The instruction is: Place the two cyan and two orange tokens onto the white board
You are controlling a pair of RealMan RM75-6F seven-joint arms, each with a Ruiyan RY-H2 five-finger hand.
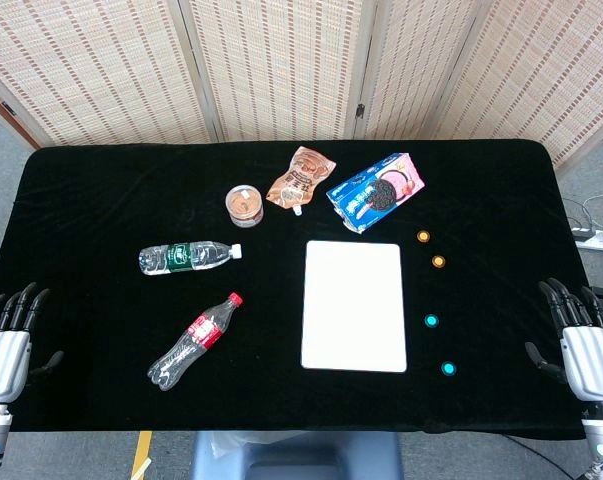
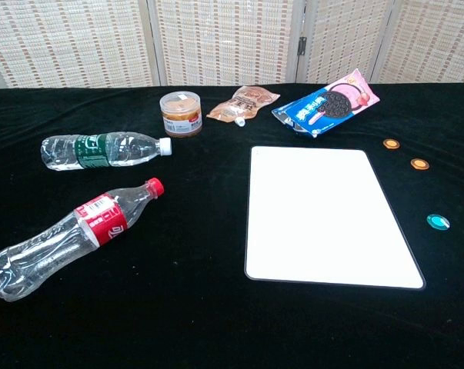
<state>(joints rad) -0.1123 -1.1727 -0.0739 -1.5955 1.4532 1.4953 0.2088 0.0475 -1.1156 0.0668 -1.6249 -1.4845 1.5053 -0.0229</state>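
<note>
Fingers of both hands extended and spread, holding nothing: left hand (image 1: pixel 6 345) at the near left table edge, right hand (image 1: pixel 581 340) at the near right edge. Neither shows in the chest view.

White board (image 1: pixel 354 305) lies flat on the black tablecloth (image 1: pixel 101 190), right of centre, bare. All four tokens sit off the board, on the cloth to its right, in a loose line running near to far. Far orange token (image 1: pixel 423 237), then near orange token (image 1: pixel 438 261) just beyond the board's far right corner. Far cyan token (image 1: pixel 431 321) beside the board's right edge; near cyan token (image 1: pixel 448 368) by its near right corner, closest to the right hand. Chest view shows only one cyan token.

Beyond the board: Oreo package (image 1: pixel 375 192), tilted, then a brown spouted pouch (image 1: pixel 300 180) and a small round tub (image 1: pixel 245 203). Left of the board: water bottle with green label (image 1: pixel 188 257) on its side, cap toward the board; nearer, an empty cola bottle with red label (image 1: pixel 194 340), lying diagonally, red cap pointing to the far right.
</note>
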